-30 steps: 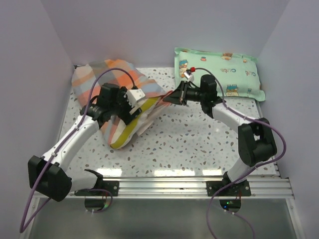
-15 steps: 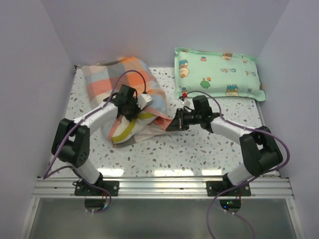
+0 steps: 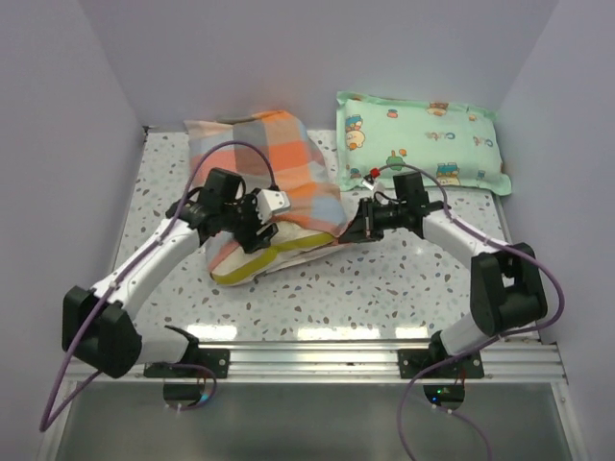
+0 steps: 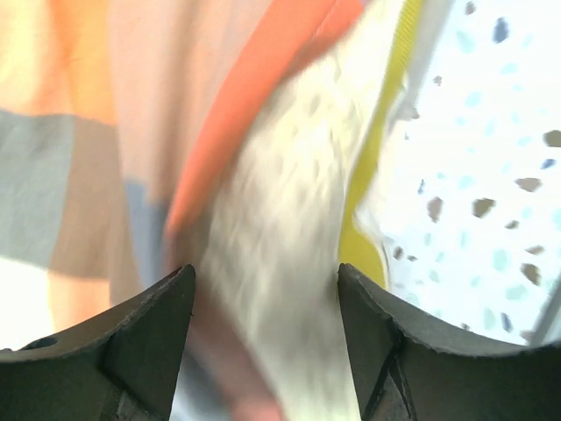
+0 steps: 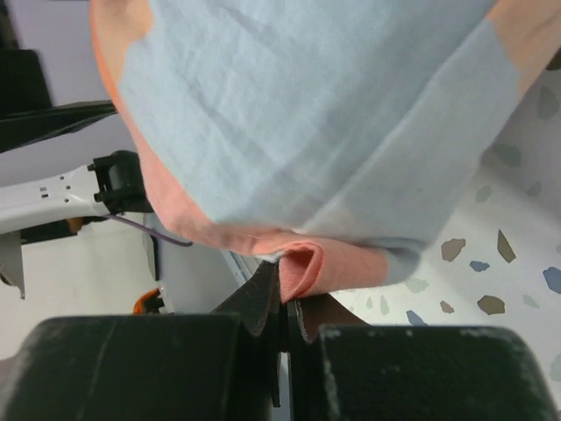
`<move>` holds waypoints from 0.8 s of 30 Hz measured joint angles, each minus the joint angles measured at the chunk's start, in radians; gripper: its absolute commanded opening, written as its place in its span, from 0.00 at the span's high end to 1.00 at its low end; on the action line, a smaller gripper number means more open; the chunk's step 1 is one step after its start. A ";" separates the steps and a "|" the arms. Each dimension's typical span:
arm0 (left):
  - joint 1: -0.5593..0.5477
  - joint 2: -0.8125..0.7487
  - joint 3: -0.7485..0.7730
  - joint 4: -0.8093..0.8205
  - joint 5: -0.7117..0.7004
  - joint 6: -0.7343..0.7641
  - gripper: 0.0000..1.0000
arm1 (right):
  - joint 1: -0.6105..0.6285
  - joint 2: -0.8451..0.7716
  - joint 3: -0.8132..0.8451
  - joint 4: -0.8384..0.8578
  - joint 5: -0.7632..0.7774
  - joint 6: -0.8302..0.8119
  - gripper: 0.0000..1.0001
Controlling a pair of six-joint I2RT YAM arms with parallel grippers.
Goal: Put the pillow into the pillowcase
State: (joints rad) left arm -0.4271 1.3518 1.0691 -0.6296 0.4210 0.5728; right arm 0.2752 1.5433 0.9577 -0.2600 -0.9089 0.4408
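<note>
The plaid pillowcase [image 3: 274, 158] lies at the left middle of the table, bulged over the cream-yellow pillow [image 3: 252, 264], whose yellow edge and white end stick out at the near side. My left gripper [image 3: 262, 230] is open right at that exposed end. In the left wrist view, blurred, the pillow [image 4: 280, 202] lies between my left gripper's [image 4: 263, 294] wide-apart jaws, with the pillowcase [image 4: 105, 114] to the left. My right gripper [image 3: 349, 229] is shut on the pillowcase's right edge. In the right wrist view my right gripper [image 5: 289, 303] pinches the orange hem of the pillowcase [image 5: 307, 105].
A mint-green cartoon-print pillow [image 3: 423, 139] leans against the back wall at the right. The speckled table [image 3: 384, 288] has walls on three sides. A metal rail [image 3: 317, 360] runs along the near edge.
The pillowcase has slid right and further over the pillow. My right gripper moved down and toward the near side, holding the hem. My left arm stretched out again, gripper at the pillow's exposed end.
</note>
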 measured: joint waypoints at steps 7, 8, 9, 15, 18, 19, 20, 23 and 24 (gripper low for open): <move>0.017 -0.129 0.071 -0.120 0.031 -0.002 0.35 | -0.006 0.075 -0.014 -0.003 -0.005 0.018 1.00; 0.017 -0.120 0.071 -0.122 0.030 -0.001 0.36 | -0.006 0.080 -0.014 -0.004 -0.005 0.019 1.00; 0.017 -0.107 0.069 -0.120 0.029 -0.001 0.37 | -0.006 0.081 -0.014 -0.005 -0.004 0.018 1.00; 0.012 0.013 0.046 -0.083 -0.007 -0.004 0.44 | -0.006 0.081 -0.014 -0.018 -0.002 0.003 1.00; 0.011 0.072 0.043 -0.050 -0.035 -0.007 0.84 | -0.006 0.082 -0.014 -0.018 -0.001 -0.001 1.00; 0.011 0.089 0.044 -0.043 -0.036 -0.008 0.90 | -0.006 0.082 -0.014 -0.019 0.000 -0.003 1.00; 0.011 0.103 0.047 -0.043 -0.035 0.003 0.96 | -0.006 0.082 -0.014 -0.020 0.000 -0.006 1.00; 0.011 0.123 0.069 -0.088 0.005 0.059 1.00 | -0.006 0.087 -0.014 -0.026 0.001 -0.016 1.00; 0.011 0.117 0.077 -0.111 0.023 0.084 1.00 | -0.006 0.090 -0.014 -0.029 0.002 -0.018 1.00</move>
State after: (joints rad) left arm -0.4156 1.4693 1.1461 -0.7406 0.4442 0.6563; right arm 0.2691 1.6333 0.9440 -0.2886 -0.9073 0.4229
